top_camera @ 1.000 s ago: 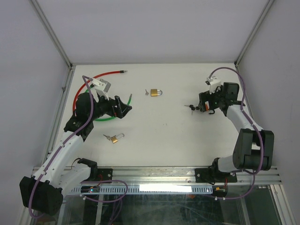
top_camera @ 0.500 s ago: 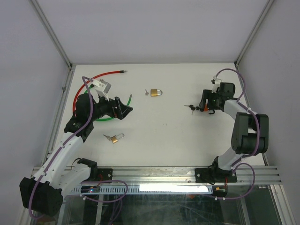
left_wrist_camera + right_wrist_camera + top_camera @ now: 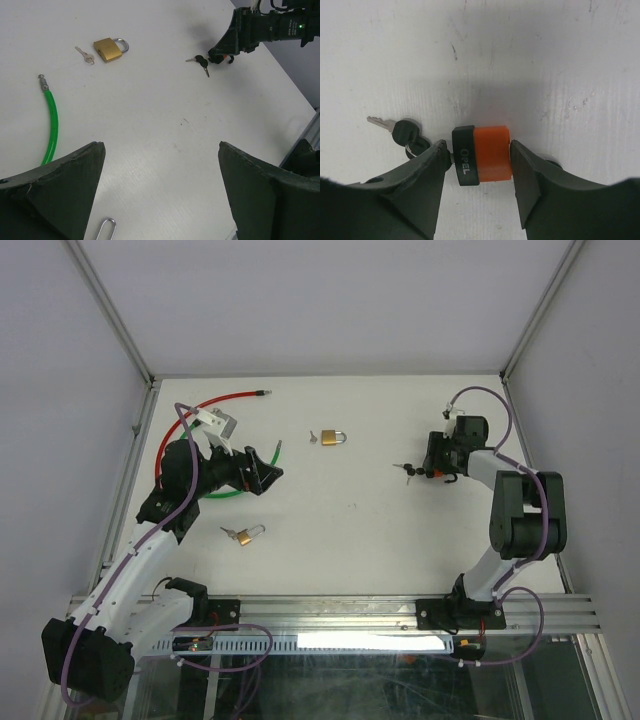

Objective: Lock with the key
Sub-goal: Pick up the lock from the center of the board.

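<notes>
Padlock pickup looks to be the step in hand. Nearest the front edge, the left gripper point(image 3: 161, 150) hangs over the table point(image 3: 350, 540) with its fingers spread wide and nothing between them. Further out on the other side, the right gripper point(image 3: 479, 148) is down at the surface with its jaws either side of an orange padlock point(image 3: 492, 155). The padlock has a black end cap, lies flat, and is ringed to the black-headed keys point(image 3: 402, 131). The fingers sit close against the padlock, but I cannot tell whether they pinch it. Next, I'd judge, it needs a firm hold on that padlock, a clean lift, then to lock it with its key.

Counting: three padlocks, counting the orange one. The small padlock point(image 3: 250, 534) is near the left arm with something at its body, perhaps a key. The brass padlock point(image 3: 334, 437) is farther back, with one silver key point(image 3: 314, 437) just beside it. Two black-headed keys are on the ring. Two cables: the green cable point(image 3: 50, 120) and, farthest, the red cable point(image 3: 215, 400).
</notes>
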Motion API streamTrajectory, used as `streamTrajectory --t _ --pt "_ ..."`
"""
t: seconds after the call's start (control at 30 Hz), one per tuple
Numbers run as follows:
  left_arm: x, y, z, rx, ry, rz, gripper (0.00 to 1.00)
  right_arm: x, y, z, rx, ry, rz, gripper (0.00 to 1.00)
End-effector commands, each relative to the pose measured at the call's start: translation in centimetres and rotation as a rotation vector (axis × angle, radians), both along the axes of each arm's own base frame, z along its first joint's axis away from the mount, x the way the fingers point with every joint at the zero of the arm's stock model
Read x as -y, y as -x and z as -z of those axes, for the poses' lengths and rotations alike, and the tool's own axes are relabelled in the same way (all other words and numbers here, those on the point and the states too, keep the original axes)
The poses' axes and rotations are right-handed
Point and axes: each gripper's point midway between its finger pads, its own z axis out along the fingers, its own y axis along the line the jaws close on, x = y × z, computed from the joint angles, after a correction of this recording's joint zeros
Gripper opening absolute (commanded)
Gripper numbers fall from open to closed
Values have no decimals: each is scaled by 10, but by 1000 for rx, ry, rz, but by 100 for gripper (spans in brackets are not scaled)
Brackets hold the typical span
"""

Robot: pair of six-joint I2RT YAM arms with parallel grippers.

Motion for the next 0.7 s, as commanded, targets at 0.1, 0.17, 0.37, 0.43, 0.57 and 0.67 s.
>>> streamTrajectory --t 0.1,0.17,0.37,0.43,0.57,0.67 --pt "-1 1 -21 75 33 9 99 6 -23 -16 79 27 16 51" --pt "-1 2 -22 78 34 9 99 5 -22 -13 71 29 10 50" --pt "0 3 -23 78 39 15 99 6 -20 -8 52 35 2 54" --pt "0 3 -23 80 40 17 99 6 -20 -8 51 37 -1 54" --pt "0 4 -24 81 39 16 99 6 -19 -7 47 41 -6 53" --pt "0 4 -24 83 39 18 99 6 -19 -10 55 40 -13 50"
